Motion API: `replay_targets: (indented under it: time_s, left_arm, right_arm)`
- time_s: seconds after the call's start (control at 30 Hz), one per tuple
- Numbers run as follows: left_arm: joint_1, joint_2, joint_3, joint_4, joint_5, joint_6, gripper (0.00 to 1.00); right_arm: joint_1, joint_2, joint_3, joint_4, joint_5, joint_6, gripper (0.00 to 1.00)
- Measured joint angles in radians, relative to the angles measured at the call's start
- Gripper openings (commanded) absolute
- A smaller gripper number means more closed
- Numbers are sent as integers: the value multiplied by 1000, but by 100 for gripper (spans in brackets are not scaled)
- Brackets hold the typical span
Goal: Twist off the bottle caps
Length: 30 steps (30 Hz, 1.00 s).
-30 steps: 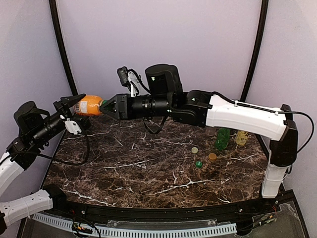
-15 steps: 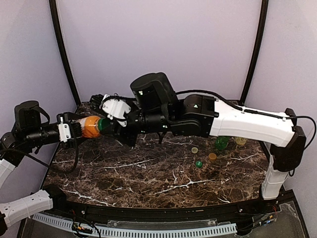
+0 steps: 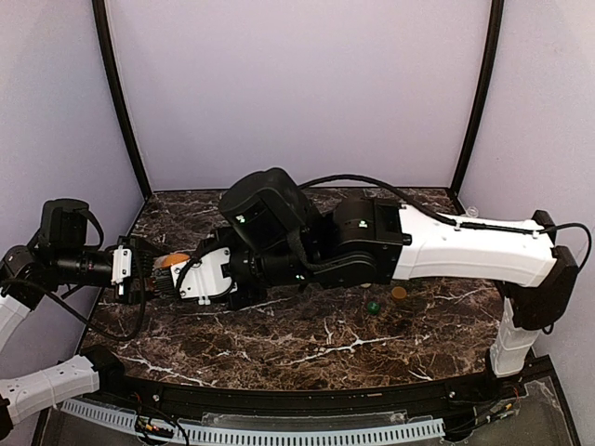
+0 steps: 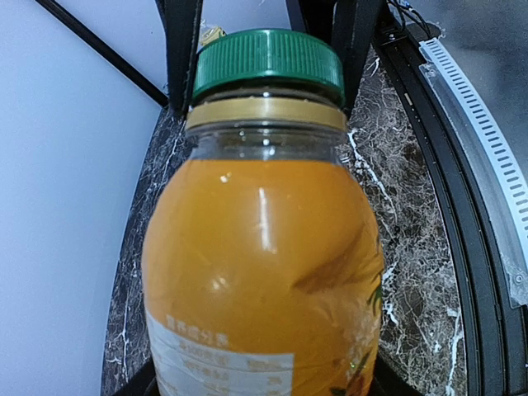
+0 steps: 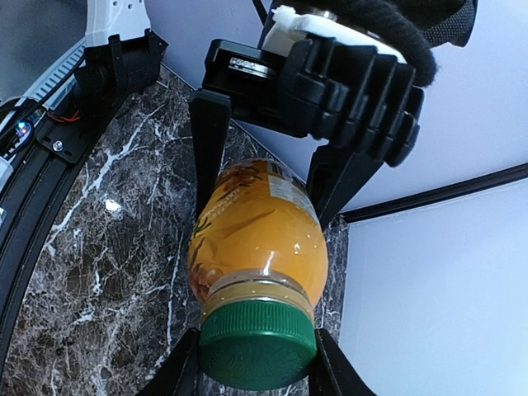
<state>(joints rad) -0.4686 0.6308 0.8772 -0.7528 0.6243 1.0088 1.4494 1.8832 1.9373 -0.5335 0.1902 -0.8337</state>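
The short squat orange bottle point(image 3: 173, 260) is held sideways above the table's left side. My left gripper point(image 3: 145, 275) is shut on its body. In the left wrist view the bottle point(image 4: 264, 264) fills the frame and its green cap point(image 4: 268, 66) points away. My right gripper point(image 5: 258, 367) is shut on the green cap point(image 5: 258, 346), with a finger point(image 5: 177, 373) pressed on each side. The bottle point(image 5: 256, 235) runs from it to the left gripper point(image 5: 268, 165). In the top view the right gripper point(image 3: 192, 277) meets the bottle. The pale yellow, brown-label and green bottles are hidden behind the right arm.
Two loose caps lie right of centre on the dark marble table point(image 3: 279, 344): a green one point(image 3: 372, 306) and an orange one point(image 3: 399, 293). The right arm point(image 3: 446, 246) stretches low across the table's middle. Purple walls close the left, back and right.
Both arms have come down and toward the near left with the bottle. My right gripper, already shut on the cap a second ago, has rolled over. The right arm now covers the other bottles.
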Motion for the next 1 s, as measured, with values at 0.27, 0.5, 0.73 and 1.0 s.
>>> replay_targets:
  time_s: [0.27,0.5,0.73,1.0]
  left_arm:
    - [0,1,0,2,2,0,1]
    - [-22,1,4,48,48,5,1]
    - [-24,-4,7,75,40,27,1]
    - [-25,-12,-12,216,-16,14,1]
  right_arm:
    - [17,0,-8,13,56,-82,58]
    - [29,-3,-119,229,106,-101,88]
    - [29,-126,-312,383,128,-27,98]
    - [10,-257,-325,462,50,253,99]
